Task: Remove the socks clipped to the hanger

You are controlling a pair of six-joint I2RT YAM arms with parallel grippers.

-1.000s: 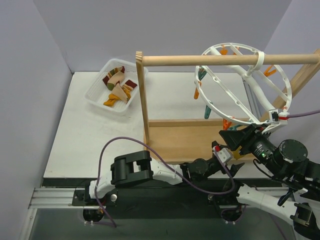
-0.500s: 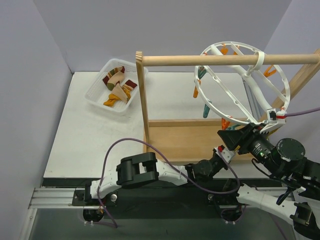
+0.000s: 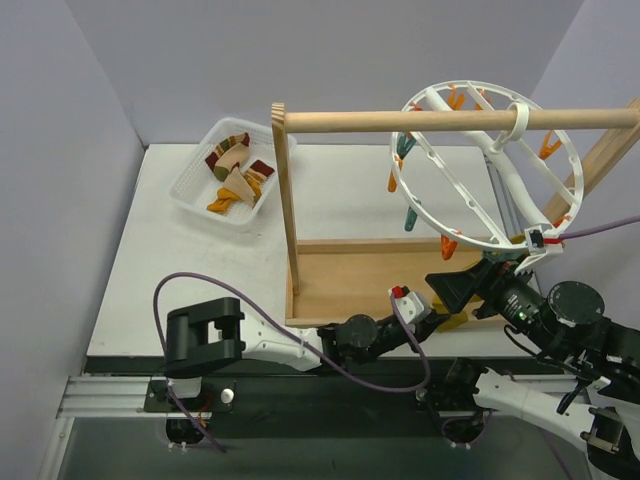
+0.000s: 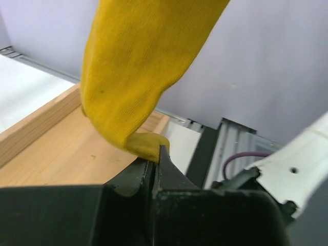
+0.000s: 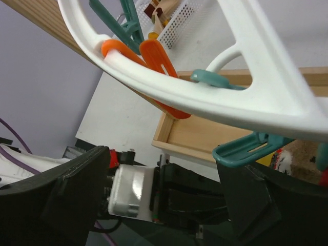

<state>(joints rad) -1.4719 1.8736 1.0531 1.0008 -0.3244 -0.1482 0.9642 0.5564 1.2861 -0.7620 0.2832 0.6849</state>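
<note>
The white ring hanger (image 3: 470, 87) hangs from the wooden rod, and its rim (image 5: 246, 97) fills the right wrist view. A mustard sock (image 4: 138, 61) hangs down in the left wrist view, its upper end out of frame. My left gripper (image 4: 155, 154) is shut on the sock's lower tip. From above, only a yellow scrap of that sock (image 3: 452, 320) shows beside the left gripper (image 3: 440, 312). My right gripper (image 3: 470, 285) stands open just under the ring. A teal clip (image 5: 251, 148) sits by its right finger (image 5: 251, 205). More socks (image 3: 235, 170) lie in the basket.
A white mesh basket (image 3: 190, 190) stands at the back left. The wooden rack has a rod (image 3: 380, 121), a post (image 3: 288, 210) and a base tray (image 3: 360, 275) under the hanger. Orange clips (image 5: 154, 59) hang on the ring. Walls close in on both sides.
My left gripper has shut on the sock's tip, and that arm's elbow has swung left. My right gripper has opened wide. The hanger has swung slightly.
</note>
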